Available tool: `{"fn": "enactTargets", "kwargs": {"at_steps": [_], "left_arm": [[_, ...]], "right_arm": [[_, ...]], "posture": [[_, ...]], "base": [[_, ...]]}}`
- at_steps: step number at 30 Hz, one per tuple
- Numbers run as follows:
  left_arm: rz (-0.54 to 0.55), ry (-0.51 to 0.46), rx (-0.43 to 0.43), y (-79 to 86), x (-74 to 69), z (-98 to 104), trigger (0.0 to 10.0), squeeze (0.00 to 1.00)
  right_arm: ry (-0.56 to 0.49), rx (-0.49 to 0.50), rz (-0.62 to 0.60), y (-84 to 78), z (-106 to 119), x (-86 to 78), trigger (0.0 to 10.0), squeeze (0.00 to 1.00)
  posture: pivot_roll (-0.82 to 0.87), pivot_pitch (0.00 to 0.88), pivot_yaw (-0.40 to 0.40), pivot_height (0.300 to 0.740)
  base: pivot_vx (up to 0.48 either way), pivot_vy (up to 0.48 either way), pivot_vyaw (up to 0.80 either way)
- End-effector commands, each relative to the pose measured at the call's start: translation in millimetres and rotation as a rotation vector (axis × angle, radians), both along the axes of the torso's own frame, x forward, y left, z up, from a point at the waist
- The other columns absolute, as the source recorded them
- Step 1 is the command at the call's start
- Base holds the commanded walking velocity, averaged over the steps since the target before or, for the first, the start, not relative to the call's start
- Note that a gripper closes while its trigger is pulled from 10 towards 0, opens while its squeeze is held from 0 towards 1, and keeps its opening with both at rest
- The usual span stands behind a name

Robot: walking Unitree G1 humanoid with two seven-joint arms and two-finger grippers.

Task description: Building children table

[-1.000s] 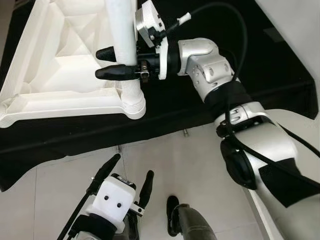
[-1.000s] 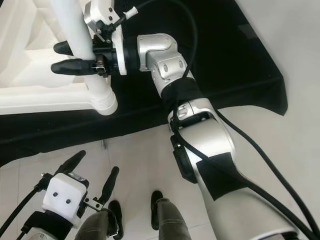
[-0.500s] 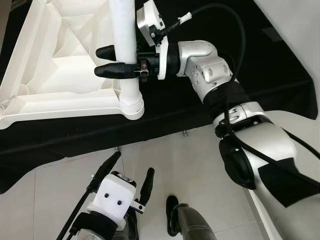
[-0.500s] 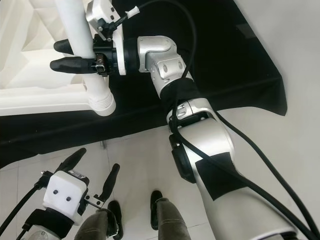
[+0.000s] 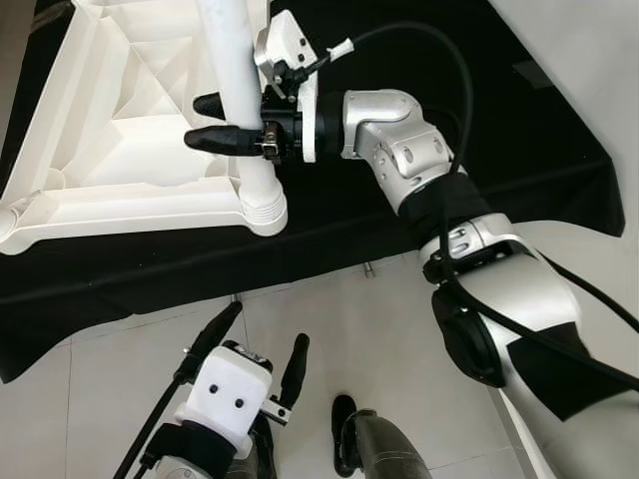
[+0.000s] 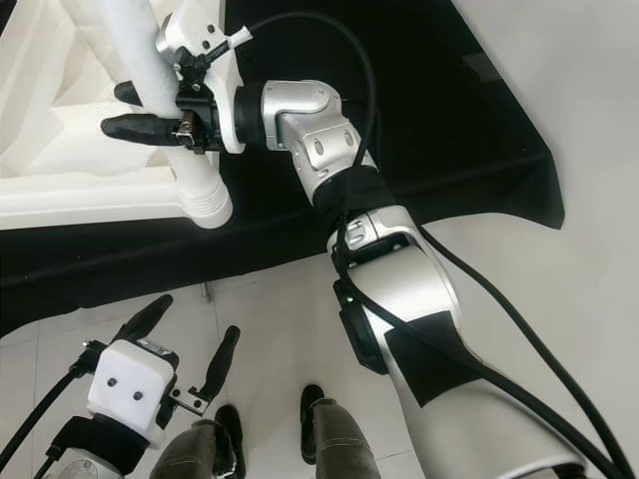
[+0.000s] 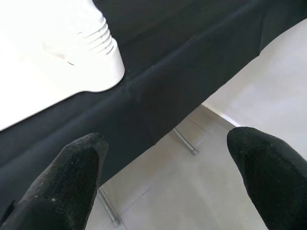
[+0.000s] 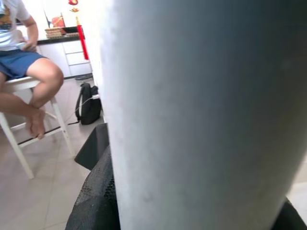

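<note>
- White moulded plastic makes up the overturned children's table top (image 5: 120, 150), its underside a lattice of ribs and hollow cells, lying on a black cloth (image 5: 519, 140) that drapes over a work surface.
- Smooth round white table leg (image 5: 232, 70) stands up from the ribbed corner socket (image 5: 262, 212) at the near corner of the top; whether it is seated fully there I cannot tell.
- Right gripper (image 5: 215, 122) reaches in sideways, its two long black fingers closed on either side of the leg just above the socket.
- Up close in the right wrist view, the leg (image 8: 206, 115) has a matt, faintly grainy surface; behind it a person's bare legs (image 8: 33, 91) rest by a white stool.
- Left gripper (image 5: 258, 349) hangs low over pale floor tiles (image 5: 399, 329), fingers spread wide apart and holding nothing; its textured pads (image 7: 67, 187) frame the cloth's edge.
</note>
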State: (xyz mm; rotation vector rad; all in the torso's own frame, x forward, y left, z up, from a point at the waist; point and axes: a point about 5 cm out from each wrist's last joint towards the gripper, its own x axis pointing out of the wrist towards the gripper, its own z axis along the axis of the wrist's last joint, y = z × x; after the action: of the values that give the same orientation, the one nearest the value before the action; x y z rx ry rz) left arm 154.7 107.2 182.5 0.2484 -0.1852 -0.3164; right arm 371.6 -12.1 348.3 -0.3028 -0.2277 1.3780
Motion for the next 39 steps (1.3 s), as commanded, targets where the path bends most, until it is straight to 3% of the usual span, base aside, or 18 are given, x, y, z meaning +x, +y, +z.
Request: {"fn": "enactTargets", "kwargs": {"at_steps": [1, 13, 14, 15, 16, 17, 18, 19, 20, 24, 30, 39], "left_arm": [[0.016, 0.028, 0.015, 1.8, -0.7, -5.6, 10.0, 0.00], [0.014, 0.026, 0.017, 2.3, 1.2, -6.7, 10.0, 0.00], [0.017, 0.025, 0.020, 2.6, 0.8, -7.2, 10.0, 0.00], [0.017, 0.025, 0.020, 2.6, 0.8, -7.2, 10.0, 0.00], [0.021, 0.024, 0.024, 3.1, 0.4, -7.5, 10.0, 0.00], [0.021, 0.024, 0.024, 3.1, 0.4, -7.5, 10.0, 0.00], [0.025, 0.023, 0.025, 3.9, 0.9, -7.5, 10.0, 0.00], [0.025, 0.023, 0.025, 3.9, 0.9, -7.5, 10.0, 0.00], [0.028, 0.022, 0.028, 4.4, 1.6, -7.5, 10.0, 0.00], [0.028, 0.020, 0.033, 4.6, 2.3, -7.6, 10.0, 0.00], [0.030, 0.016, 0.040, 6.1, 7.1, -9.9, 10.0, 0.00], [0.037, 0.011, 0.041, 7.6, 10.9, -11.1, 10.0, 0.00]], "right_arm": [[0.132, -0.113, -0.142, -15.8, -45.6, 14.4, 10.0, 0.00], [0.126, -0.071, -0.246, -24.6, -49.8, 17.5, 10.0, 0.00], [0.118, 0.020, -0.459, -29.5, -62.5, 18.8, 10.0, 0.00], [0.118, 0.020, -0.459, -29.5, -62.5, 18.8, 10.0, 0.00], [0.126, 0.091, -0.626, -35.6, -77.4, 12.6, 10.0, 0.00], [0.126, 0.091, -0.626, -35.6, -77.4, 12.6, 10.0, 0.00], [0.167, 0.126, -0.726, -35.5, -100.7, -5.9, 10.0, 0.00], [0.167, 0.126, -0.726, -35.5, -100.7, -5.9, 10.0, 0.00], [0.201, 0.147, -0.788, -35.0, -115.2, -21.7, 10.0, 0.00], [0.232, 0.162, -0.806, -31.2, -119.5, -29.3, 10.0, 0.00], [0.195, 0.173, -0.752, -23.0, -100.3, -14.2, 10.0, 0.00], [0.164, 0.187, -0.760, -29.3, -83.8, -12.6, 10.0, 0.00]], "posture": [[0.01, 0.405, -0.022, 0.740], [0.00, 0.396, -0.026, 0.740], [0.01, 0.391, -0.044, 0.740], [0.01, 0.391, -0.044, 0.740], [0.01, 0.390, -0.049, 0.740], [0.01, 0.390, -0.049, 0.740], [0.01, 0.391, -0.047, 0.740], [0.01, 0.391, -0.047, 0.740], [0.01, 0.390, -0.040, 0.740], [0.02, 0.385, -0.035, 0.740], [0.01, 0.352, -0.034, 0.740], [0.01, 0.329, -0.033, 0.740]], "base": [[0.000, 0.000, 0.00], [0.000, 0.000, 0.00], [0.000, 0.000, 0.00], [0.000, 0.000, 0.00], [0.000, 0.000, 0.00], [0.000, 0.000, 0.00], [0.000, 0.000, 0.00], [0.000, 0.000, 0.00], [0.000, 0.000, 0.00], [0.000, 0.000, 0.00], [0.000, 0.000, 0.00], [0.000, 0.000, 0.00]]}}
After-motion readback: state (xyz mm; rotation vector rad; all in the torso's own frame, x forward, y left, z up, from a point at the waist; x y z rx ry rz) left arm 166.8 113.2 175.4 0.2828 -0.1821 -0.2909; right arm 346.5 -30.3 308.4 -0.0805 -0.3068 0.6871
